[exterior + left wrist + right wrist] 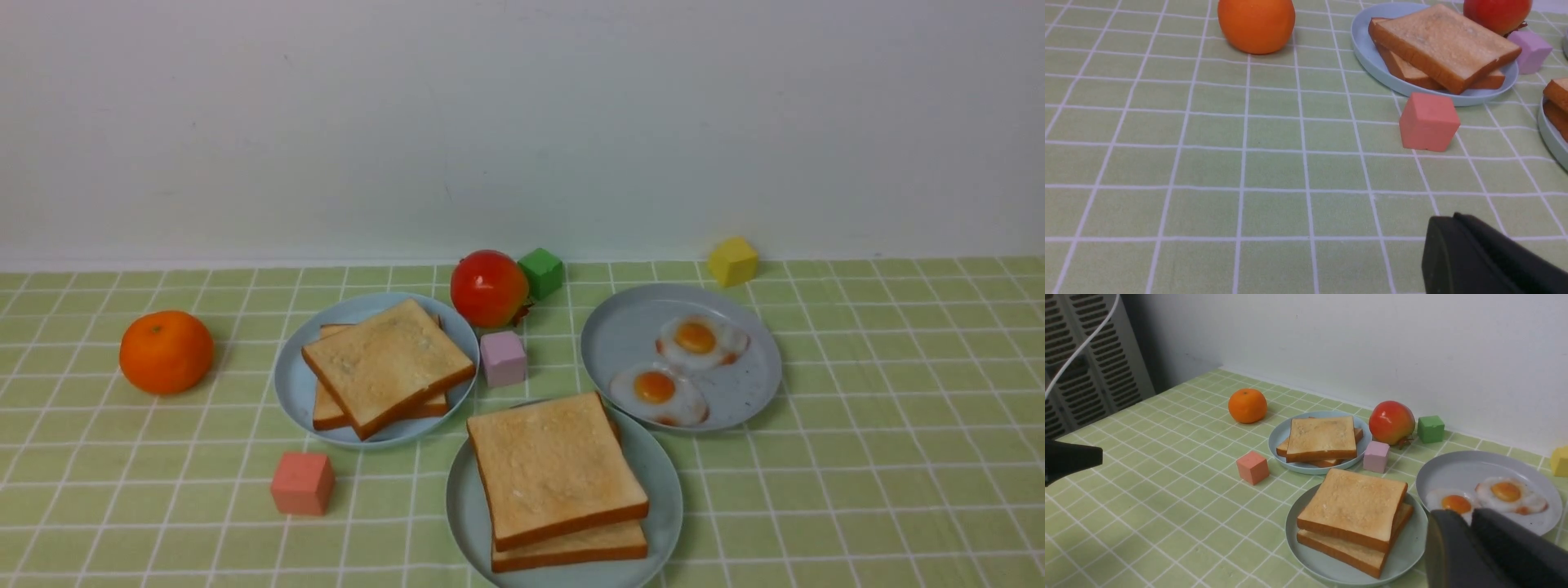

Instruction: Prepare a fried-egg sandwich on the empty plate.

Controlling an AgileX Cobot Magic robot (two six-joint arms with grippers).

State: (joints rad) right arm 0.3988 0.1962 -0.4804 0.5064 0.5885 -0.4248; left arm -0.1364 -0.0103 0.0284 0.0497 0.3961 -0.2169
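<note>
Green checked cloth (122,490) bears sandwich (559,482) on plate (665,498).

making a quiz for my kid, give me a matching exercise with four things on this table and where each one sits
Things:
1. orange
2. fried eggs
3. yellow block
4. pink block

Places:
A. by the wall, behind the egg plate
B. far left, alone on the cloth
C. on the right-hand plate
D. in front of the left toast plate

Pairs: 1-B, 2-C, 3-A, 4-D
</note>
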